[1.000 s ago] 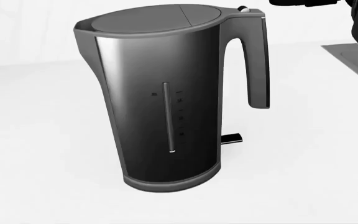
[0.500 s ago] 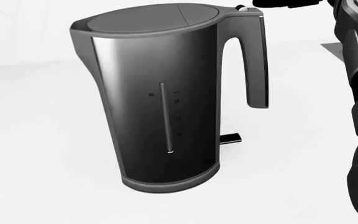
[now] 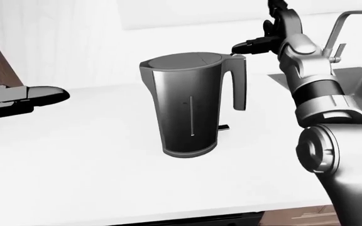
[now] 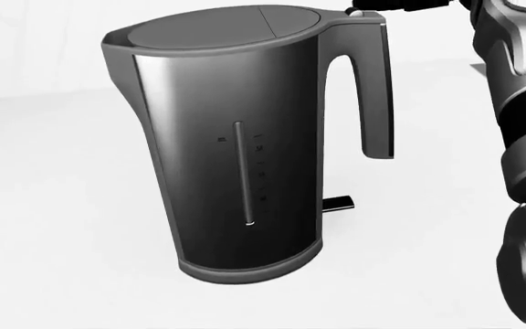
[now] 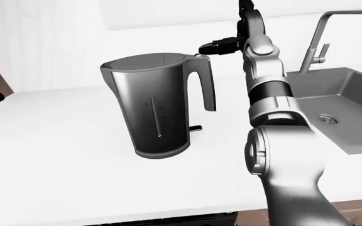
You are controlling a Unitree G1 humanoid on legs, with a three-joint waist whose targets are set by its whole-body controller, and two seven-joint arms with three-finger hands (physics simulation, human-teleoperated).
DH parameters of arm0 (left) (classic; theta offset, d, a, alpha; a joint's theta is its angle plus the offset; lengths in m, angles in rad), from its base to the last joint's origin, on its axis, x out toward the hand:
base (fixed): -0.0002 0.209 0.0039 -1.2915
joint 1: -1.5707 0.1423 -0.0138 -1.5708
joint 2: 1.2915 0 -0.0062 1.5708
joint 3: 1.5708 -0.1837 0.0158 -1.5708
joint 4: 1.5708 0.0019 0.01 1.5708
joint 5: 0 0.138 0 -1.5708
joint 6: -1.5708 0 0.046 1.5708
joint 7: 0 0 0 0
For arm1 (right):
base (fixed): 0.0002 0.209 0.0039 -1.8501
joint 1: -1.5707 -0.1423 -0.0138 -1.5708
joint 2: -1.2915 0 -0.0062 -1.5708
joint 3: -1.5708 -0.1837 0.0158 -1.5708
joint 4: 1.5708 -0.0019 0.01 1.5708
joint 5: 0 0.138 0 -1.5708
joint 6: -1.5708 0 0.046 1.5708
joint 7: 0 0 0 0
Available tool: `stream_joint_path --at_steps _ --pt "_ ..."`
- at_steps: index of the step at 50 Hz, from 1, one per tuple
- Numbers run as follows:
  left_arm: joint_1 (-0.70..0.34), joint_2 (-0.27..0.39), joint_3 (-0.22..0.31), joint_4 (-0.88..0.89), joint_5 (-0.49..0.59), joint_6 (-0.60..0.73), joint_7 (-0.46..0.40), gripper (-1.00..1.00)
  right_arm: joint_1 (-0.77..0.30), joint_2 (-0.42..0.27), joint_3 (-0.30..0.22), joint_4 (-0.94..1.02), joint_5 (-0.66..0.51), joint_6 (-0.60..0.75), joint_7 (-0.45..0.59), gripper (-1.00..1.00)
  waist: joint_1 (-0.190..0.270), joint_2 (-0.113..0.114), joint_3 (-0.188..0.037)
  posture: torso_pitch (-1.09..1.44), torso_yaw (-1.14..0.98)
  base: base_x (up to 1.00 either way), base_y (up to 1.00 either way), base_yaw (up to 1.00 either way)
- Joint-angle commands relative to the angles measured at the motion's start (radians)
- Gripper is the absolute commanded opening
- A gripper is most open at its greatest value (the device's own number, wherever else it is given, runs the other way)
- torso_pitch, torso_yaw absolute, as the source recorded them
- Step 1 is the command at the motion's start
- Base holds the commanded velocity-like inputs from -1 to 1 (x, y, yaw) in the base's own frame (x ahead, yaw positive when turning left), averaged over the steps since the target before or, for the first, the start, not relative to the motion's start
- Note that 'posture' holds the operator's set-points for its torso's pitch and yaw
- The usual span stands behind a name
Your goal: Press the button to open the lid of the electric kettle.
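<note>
The dark electric kettle (image 3: 190, 103) stands upright on the white counter (image 3: 87, 155), its handle (image 3: 238, 84) to the right. Its lid (image 4: 217, 27) is shut. My right hand (image 3: 240, 47) reaches in from the upper right with fingers stretched out, fingertips just above the top of the handle where the button sits. In the head view the dark fingers (image 4: 400, 5) are right beside the button at the top edge. My left hand (image 3: 30, 94) hovers open and empty far to the left of the kettle.
A sink (image 5: 338, 108) with a tall faucet (image 5: 316, 37) lies to the right of the kettle. A small dark tab (image 4: 341, 203) sticks out at the kettle's base. A white wall rises behind the counter.
My right arm has swung left in the head view. The fingers have come over the handle top and are now right beside the button. The lid stays shut and the kettle has not moved.
</note>
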Motion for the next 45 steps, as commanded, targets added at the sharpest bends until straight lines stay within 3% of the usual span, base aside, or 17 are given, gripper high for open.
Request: stream_joint_path --at_steps 1,9,15,45 --pt "-0.021 0.018 0.012 -0.009 0.004 -0.023 0.001 1.0 -0.046 -0.008 -0.004 -0.043 0.01 -0.021 0.01 1.0 0.0 0.0 -0.014 -0.31 0.0 0.0 0.0 0.0" --pt "-0.02 0.015 0.01 -0.014 0.003 -0.022 0.003 1.0 -0.067 -0.013 -0.036 -0.036 0.09 0.062 0.048 1.0 -0.001 0.0 -0.014 -0.31 0.0 0.0 0.0 0.0" --pt "-0.02 0.015 0.011 -0.013 0.004 -0.023 0.001 1.0 -0.06 -0.013 -0.022 -0.042 0.107 0.074 0.068 1.0 -0.001 -0.001 -0.015 -0.31 0.0 0.0 0.0 0.0" --pt "-0.02 0.017 0.012 -0.01 0.003 -0.024 0.001 1.0 -0.057 -0.008 -0.011 -0.045 0.089 0.068 0.106 1.0 -0.002 0.002 -0.014 -0.31 0.0 0.0 0.0 0.0"
